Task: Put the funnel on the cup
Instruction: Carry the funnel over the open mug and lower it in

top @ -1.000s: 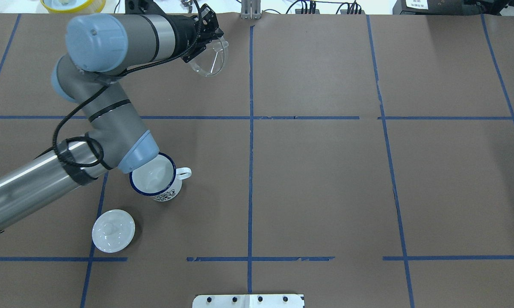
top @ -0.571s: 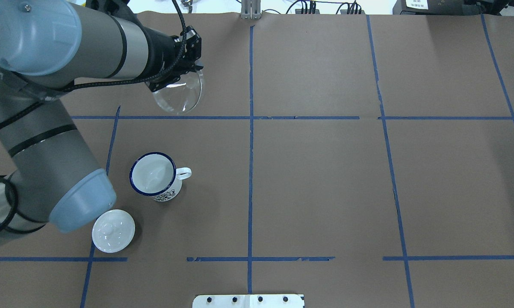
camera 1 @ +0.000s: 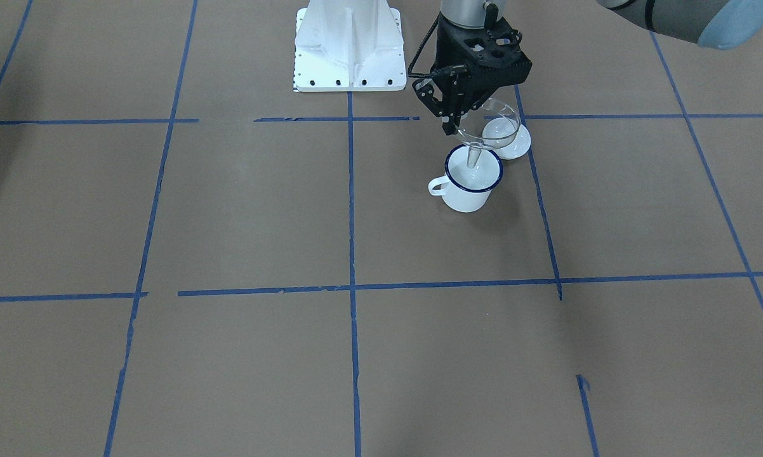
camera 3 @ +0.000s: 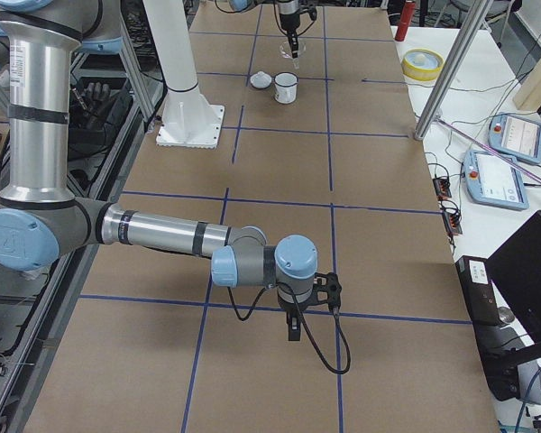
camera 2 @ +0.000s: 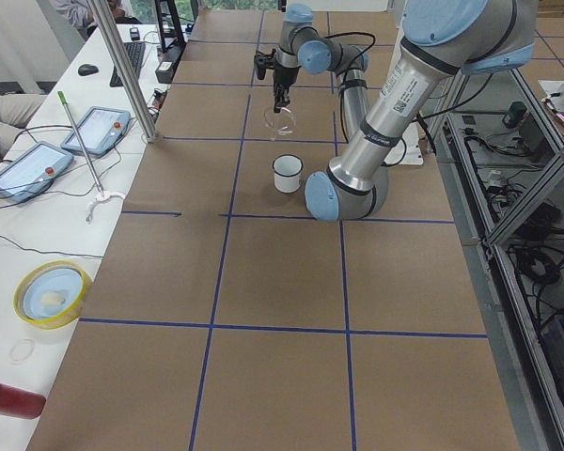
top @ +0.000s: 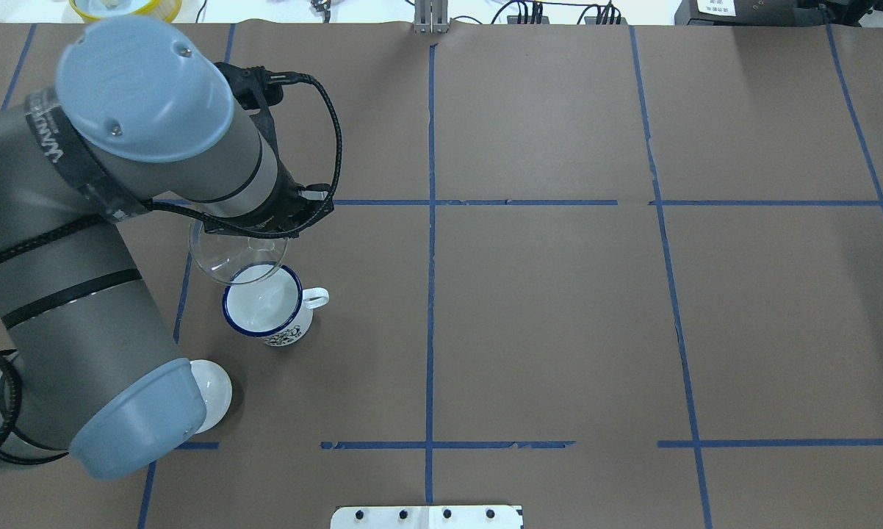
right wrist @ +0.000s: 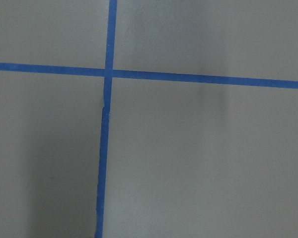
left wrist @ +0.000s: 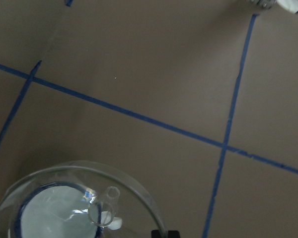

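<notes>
My left gripper is shut on the rim of the clear funnel and holds it upright, spout down, above the cup. The cup is a white mug with a dark blue rim and stands upright on the table. The spout tip hangs just over the mug's mouth; I cannot tell whether it touches. In the overhead view the funnel overlaps the far left rim of the cup. The left wrist view looks down through the funnel into the mug. My right gripper shows only in the exterior right view; I cannot tell its state.
A round white knobbed lid lies on the table just in front of the cup, partly under my left arm's elbow in the overhead view. The white robot base stands at the table's near edge. Blue tape lines cross the brown table.
My left arm has carried the funnel from the table's far side back toward the robot, turned it spout down, and brought it over the cup. The cup and lid have not moved.
</notes>
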You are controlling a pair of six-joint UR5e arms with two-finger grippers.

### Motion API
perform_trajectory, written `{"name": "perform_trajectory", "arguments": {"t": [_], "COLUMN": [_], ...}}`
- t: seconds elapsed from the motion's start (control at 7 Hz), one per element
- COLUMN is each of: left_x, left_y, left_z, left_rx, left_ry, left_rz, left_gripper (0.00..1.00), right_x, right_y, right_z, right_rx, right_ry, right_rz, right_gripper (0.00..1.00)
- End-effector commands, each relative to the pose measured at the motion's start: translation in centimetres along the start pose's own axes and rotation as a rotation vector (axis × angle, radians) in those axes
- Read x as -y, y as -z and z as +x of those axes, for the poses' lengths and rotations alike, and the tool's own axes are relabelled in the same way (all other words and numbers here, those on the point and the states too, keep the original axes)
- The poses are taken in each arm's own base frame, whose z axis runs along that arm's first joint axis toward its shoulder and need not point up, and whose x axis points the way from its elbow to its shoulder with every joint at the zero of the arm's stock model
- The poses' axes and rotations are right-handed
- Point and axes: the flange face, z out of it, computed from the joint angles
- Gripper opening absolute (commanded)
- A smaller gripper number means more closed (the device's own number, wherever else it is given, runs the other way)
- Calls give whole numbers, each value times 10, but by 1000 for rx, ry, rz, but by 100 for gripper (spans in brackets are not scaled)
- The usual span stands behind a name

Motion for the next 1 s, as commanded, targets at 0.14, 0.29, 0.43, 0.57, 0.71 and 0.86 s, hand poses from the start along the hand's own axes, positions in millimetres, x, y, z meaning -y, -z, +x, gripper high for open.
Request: {"name": "perform_trajectory", "arguments": {"t": [0.14, 0.29, 0.43, 0.57, 0.71, 0.86], "left_x": [9, -4, -6, -9, -13, -15], "left_y": [-68, -88, -84, -75, -72, -74], "left_z": [3, -4, -6, -7, -7, -7], "left_rx": [56, 42, 36, 20, 17, 17], "left_ry": [-128, -150, -152, -157, -158, -161], "left_rz": [-51, -63, -62, -61, -79, -82], "left_gripper": [0, 0, 0, 0, 0, 0], "right_x": [0, 0, 0, 0, 0, 0], "right_y": [0, 0, 0, 0, 0, 0], "right_z": [0, 0, 0, 0, 0, 0], "right_rx": [0, 0, 0, 0, 0, 0], "right_ry": [0, 0, 0, 0, 0, 0], "right_rz": [0, 0, 0, 0, 0, 0], "right_gripper": [100, 100, 100, 100, 100, 100]}}
